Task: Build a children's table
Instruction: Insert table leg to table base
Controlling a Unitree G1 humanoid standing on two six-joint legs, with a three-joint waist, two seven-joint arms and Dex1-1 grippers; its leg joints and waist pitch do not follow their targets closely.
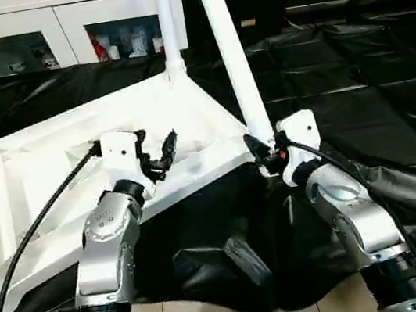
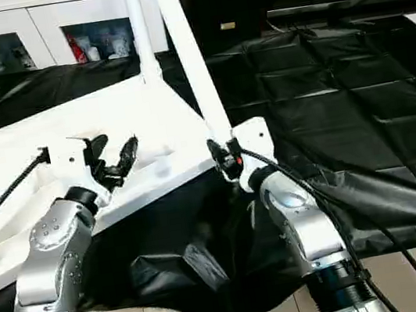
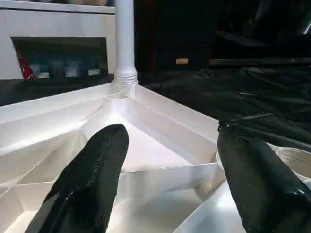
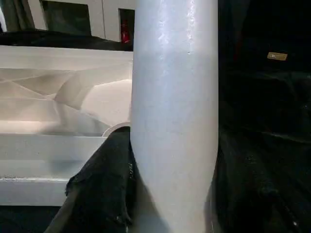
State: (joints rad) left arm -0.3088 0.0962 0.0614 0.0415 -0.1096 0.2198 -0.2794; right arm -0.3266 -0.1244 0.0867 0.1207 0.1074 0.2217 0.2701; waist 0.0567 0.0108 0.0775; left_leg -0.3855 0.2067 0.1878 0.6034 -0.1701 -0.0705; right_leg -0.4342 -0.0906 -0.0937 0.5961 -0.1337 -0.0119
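Table leg top cropped, right gripper clamped

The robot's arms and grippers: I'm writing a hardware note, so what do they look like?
Both forearms are silver metal with rounded joint housings and black ribbed collars near the elbows. Each wrist carries a white boxy housing, with a black cable running back from it. The left gripper and right gripper have black fingers; a small red spot shows at the right one.

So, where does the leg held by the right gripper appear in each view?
Left eye view: leg, slanting up from the near corner, right of centre.
Right eye view: same leg, just left of centre.
Left wrist view: cannot tell.
Right wrist view: the thick tube in the middle.
Shared landmark: upright leg behind it.
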